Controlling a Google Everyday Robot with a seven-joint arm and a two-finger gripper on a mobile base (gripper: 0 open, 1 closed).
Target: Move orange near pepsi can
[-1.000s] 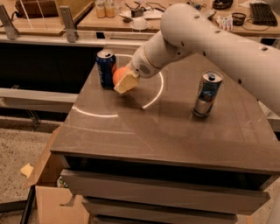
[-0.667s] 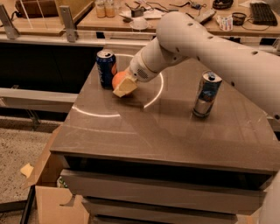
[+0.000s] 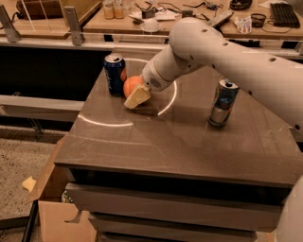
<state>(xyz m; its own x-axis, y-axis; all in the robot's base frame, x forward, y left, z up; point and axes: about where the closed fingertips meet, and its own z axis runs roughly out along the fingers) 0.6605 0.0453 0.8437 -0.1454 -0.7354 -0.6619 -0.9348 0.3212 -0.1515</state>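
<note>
The orange is on the dark table, just right of the dark blue pepsi can, almost touching it. The can stands upright near the table's back left corner. My gripper reaches in from the right on the white arm and is shut on the orange. One cream-coloured finger shows in front of the orange's lower right side; the other finger is hidden behind the fruit.
A taller silver can with blue and red print stands upright on the right of the table. A desk with clutter runs behind the table. An open cardboard box sits on the floor at front left.
The arm's upper part has shifted slightly left and down. The orange and gripper stay almost in place beside the pepsi can.
</note>
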